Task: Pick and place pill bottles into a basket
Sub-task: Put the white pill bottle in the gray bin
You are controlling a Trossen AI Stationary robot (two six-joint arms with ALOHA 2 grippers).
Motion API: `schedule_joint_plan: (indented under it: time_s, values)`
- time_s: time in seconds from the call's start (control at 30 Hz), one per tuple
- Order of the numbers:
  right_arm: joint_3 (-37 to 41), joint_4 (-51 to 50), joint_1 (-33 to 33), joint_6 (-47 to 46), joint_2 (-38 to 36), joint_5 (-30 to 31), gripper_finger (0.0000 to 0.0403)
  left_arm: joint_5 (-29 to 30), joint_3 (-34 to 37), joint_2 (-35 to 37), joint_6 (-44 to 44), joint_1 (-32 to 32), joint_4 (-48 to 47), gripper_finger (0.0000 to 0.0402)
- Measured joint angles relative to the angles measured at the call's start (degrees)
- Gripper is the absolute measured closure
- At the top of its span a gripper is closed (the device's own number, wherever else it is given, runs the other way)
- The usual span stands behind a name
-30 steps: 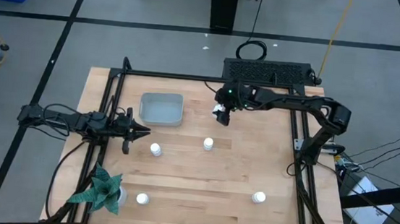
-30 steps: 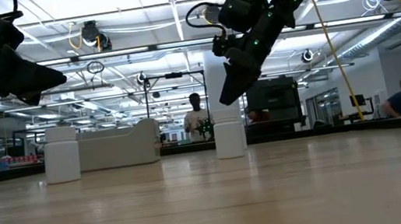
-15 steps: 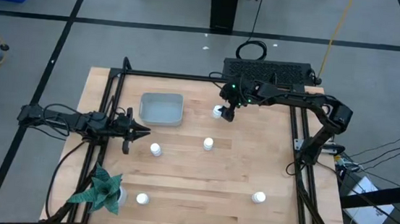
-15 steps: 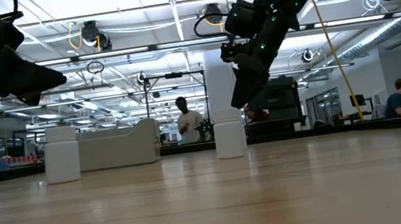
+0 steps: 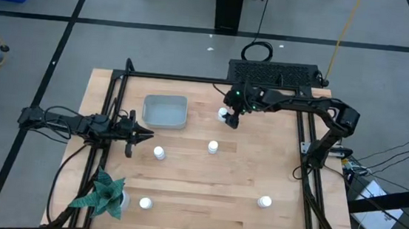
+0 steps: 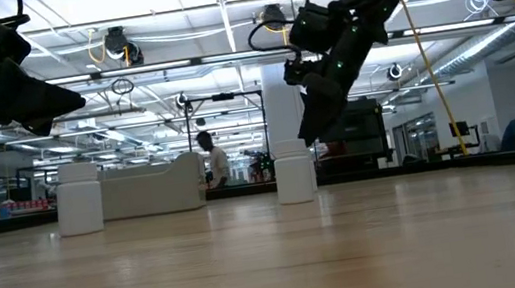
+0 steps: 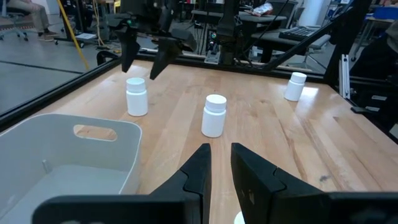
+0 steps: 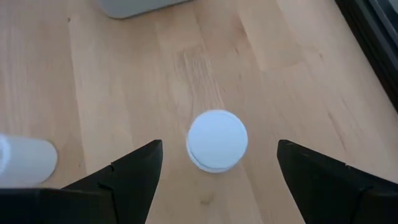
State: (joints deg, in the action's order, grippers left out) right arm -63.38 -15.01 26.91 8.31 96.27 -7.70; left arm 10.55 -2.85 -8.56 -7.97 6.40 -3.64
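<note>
**At the table's far edge: right gripper poised over a bottle, basket not yet filled**

Item 1 — right gripper (image 5: 232,117): fingers spread wide, nothing between them but air. It hangs above the far pill bottle (image 5: 222,114), which stands upright just beside the basket (image 5: 165,111). In the right wrist view the white cap (image 8: 217,139) sits centred between the two dark fingers (image 8: 134,168), so the jaws look lined up for a straight drop onto it; probably the pre-grasp stage.

Item 2 — left gripper (image 5: 143,132): fingers slightly apart, holding nothing, parked near the table's left side, close to the basket's near corner. Waiting arm, judged idle.

Item 3 — basket: pale, shallow, appears to hold no bottles; task seems at its start.

Item 4 — remaining bottles, all upright on bare wood: one near the left gripper (image 5: 159,153), one mid-table (image 5: 213,147), one by the green plant (image 5: 107,195) at (image 5: 145,203), one toward the near right (image 5: 264,202). Well apart from each other, approx. scattered so each can be approached singly.

Risk: cap is small vs. the jaw span; an off-centre close could tip it.
</note>
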Motion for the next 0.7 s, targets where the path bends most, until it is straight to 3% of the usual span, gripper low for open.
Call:
schedule_joint_plan:
  time_s: [0.7]
  values:
    - [0.4,3.7,0.0,-0.2,0.5,-0.1,0.0092,0.0,0.0,0.0,0.1,0.0,0.0,0.0337]
